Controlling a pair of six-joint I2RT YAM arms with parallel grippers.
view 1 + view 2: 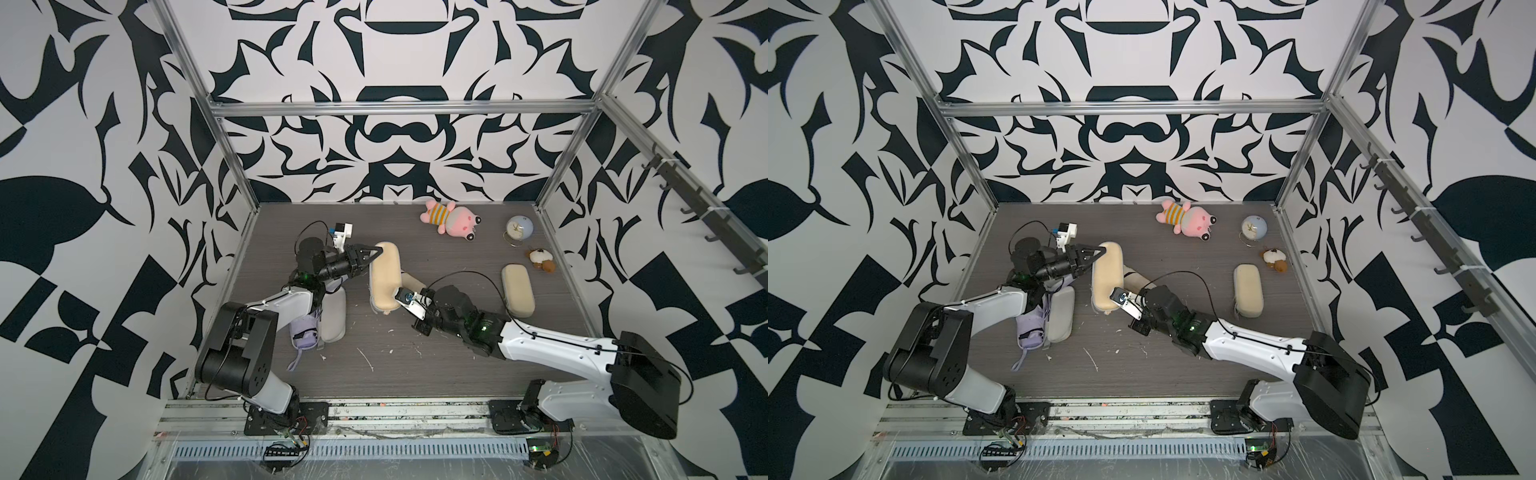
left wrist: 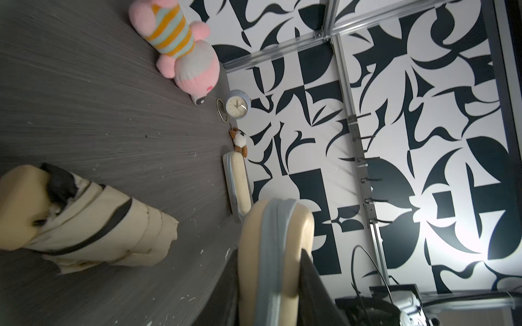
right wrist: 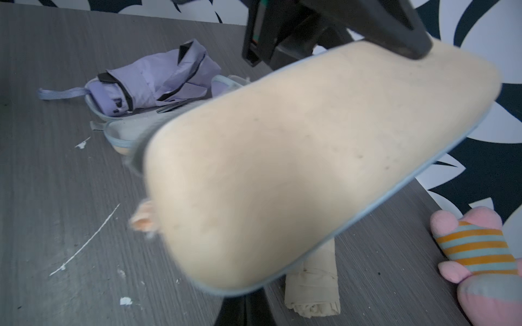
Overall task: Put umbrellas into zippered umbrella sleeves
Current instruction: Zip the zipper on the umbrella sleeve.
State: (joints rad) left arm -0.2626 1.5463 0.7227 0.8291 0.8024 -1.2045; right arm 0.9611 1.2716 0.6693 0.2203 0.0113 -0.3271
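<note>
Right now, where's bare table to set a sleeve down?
Widest: front strip of table between left arm and right arm. Also between pink plush and right beige sleeve. Crowded: lavender umbrella under left arm, and centre sleeve.

Sleeves were three: beige sleeve (image 1: pixel 517 291) near clock (image 1: pixel 518 228), second beige sleeve (image 1: pixel 384 270), open sleeve (image 1: pixel 334 311). Umbrellas two: beige umbrella (image 2: pixel 149 234), lavender umbrella (image 1: pixel 303 330). Toys two: pink toy (image 1: pixel 451 218), brown toy (image 1: pixel 540 259). Clock one.
</note>
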